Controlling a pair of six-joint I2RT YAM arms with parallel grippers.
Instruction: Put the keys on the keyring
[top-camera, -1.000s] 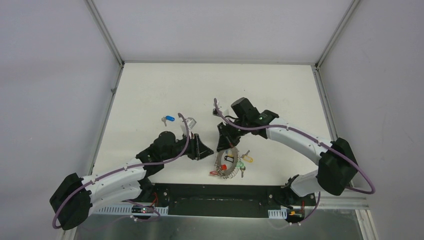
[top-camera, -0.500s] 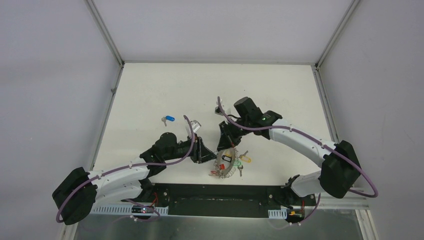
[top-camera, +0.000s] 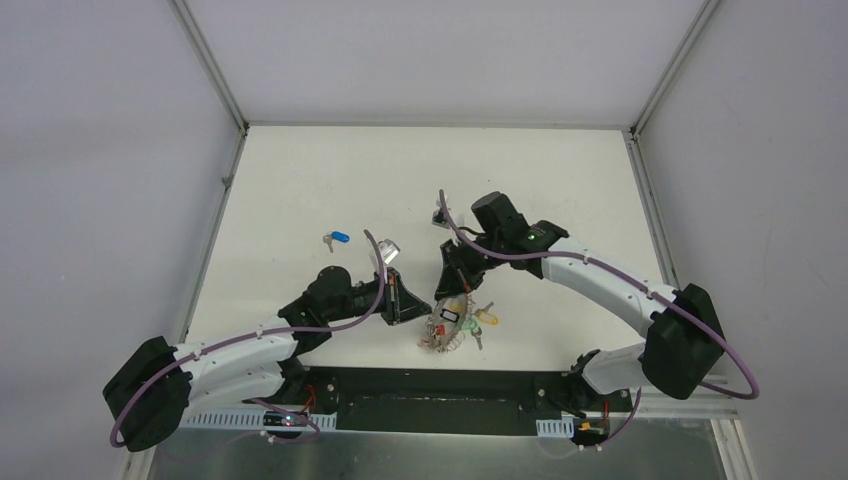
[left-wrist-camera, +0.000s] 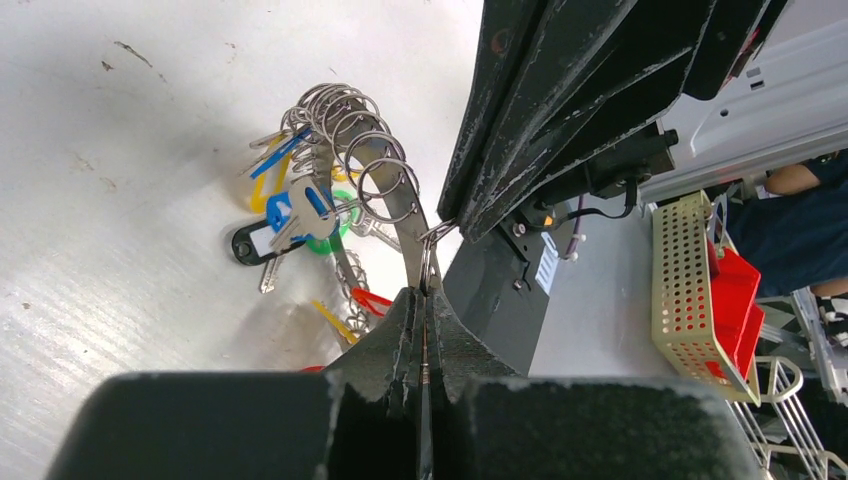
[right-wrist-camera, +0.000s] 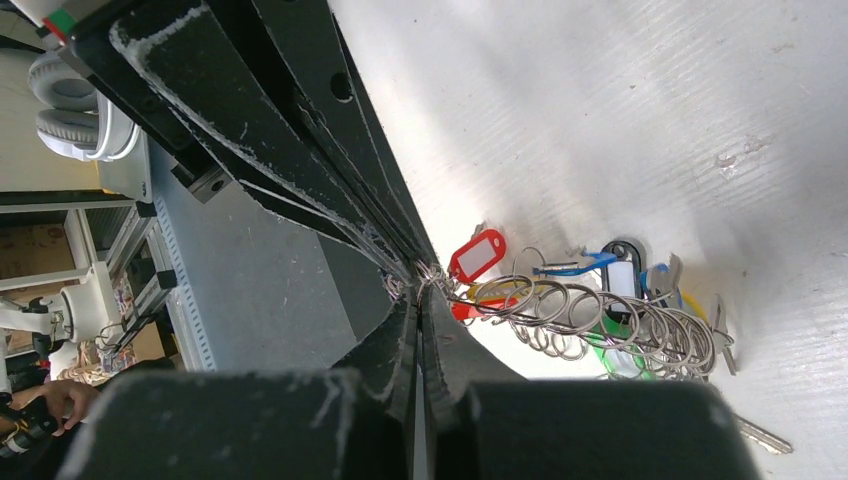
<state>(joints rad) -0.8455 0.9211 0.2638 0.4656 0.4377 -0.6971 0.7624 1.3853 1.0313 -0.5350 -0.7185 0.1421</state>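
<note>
The keyring (top-camera: 447, 330) is a chain of silver loops (left-wrist-camera: 345, 130) carrying keys with red (right-wrist-camera: 477, 255), black (left-wrist-camera: 255, 243), green and blue tags. It hangs bunched between both grippers near the front middle of the table. My left gripper (left-wrist-camera: 424, 292) is shut on a thin loop at one end. My right gripper (right-wrist-camera: 424, 288) is shut on the chain right beside it, tip to tip. One key with a blue tag (top-camera: 337, 238) lies loose on the table, left of and behind the left gripper. A yellow tag (top-camera: 487, 318) sits at the bundle's right edge.
The white table (top-camera: 560, 180) ends at a dark strip along the near edge, just in front of the keyring. Grey walls close in the back and both sides. A perforated bin and red boxes (left-wrist-camera: 735, 300) stand off the table.
My left gripper closed on a loop. The right gripper, still shut, rose slightly, and the keyring bunched up tighter.
</note>
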